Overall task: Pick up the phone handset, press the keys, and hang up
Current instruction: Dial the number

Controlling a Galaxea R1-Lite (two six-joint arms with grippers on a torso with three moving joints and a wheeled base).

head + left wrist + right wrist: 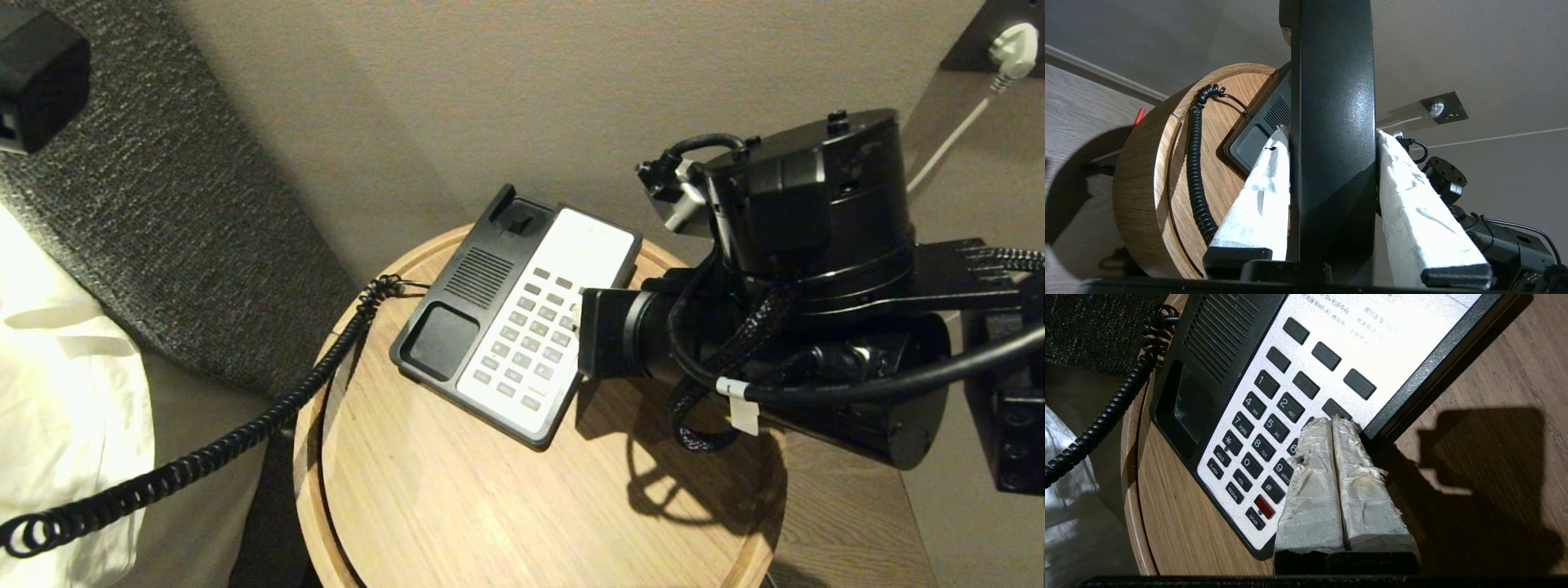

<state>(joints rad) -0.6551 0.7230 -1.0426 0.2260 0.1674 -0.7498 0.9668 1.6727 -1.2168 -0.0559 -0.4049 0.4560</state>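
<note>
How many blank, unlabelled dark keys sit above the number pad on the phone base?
6 show in the right wrist view: three in the top row, three below. The shut right hand covers keys beneath, so more may be hidden.

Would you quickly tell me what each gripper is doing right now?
Left gripper: shut on the phone handset.
Right gripper: shut, holding nothing, tips at the keypad.

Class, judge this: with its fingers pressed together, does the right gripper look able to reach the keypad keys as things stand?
Probably yes. The right gripper is shut, its taped tips already over the keypad near the 3 and 6 keys. The phone handset is held clear by the left gripper, so nothing covers the keys.
</note>
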